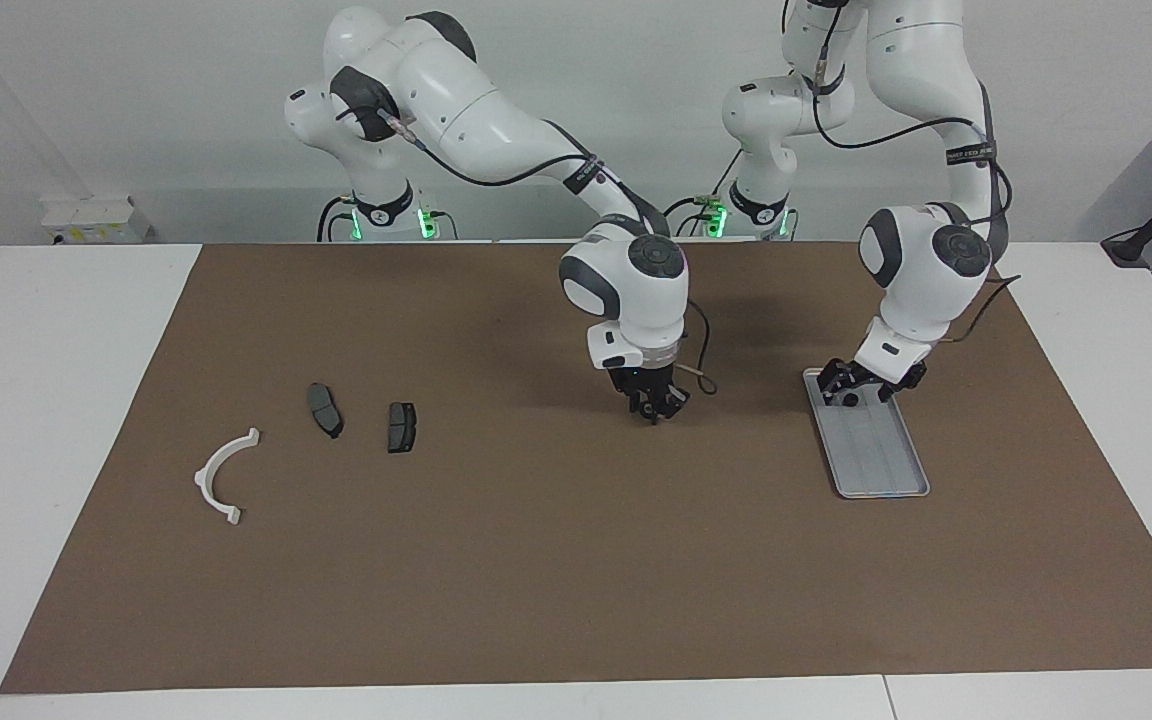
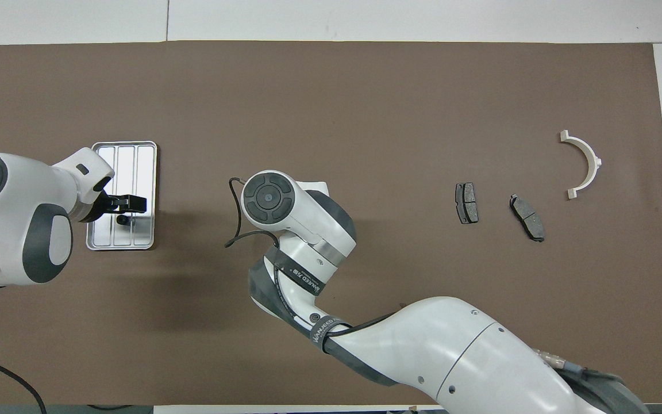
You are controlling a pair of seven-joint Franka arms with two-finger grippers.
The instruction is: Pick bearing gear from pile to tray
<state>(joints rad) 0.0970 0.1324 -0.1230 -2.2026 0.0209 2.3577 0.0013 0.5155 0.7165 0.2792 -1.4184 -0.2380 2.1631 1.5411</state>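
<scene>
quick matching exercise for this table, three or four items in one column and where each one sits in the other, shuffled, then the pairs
Things
1. tray
2. white half-ring bracket
3. small black round piece
4. right gripper

Places
A. in the tray, under the left gripper
B. low over the mat's middle
C. the right arm's end of the table
D. the left arm's end of the table

Pairs: 1-D, 2-C, 3-A, 4-B

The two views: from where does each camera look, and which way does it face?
Facing view: high across the table, facing the robots; right arm shows whole, left arm cut off at the top, right gripper, left gripper over the tray.
Overhead view: above the robots' end, looking steeply down; left arm enters from the left, right arm from the bottom.
Shared: tray, bracket, left gripper.
</scene>
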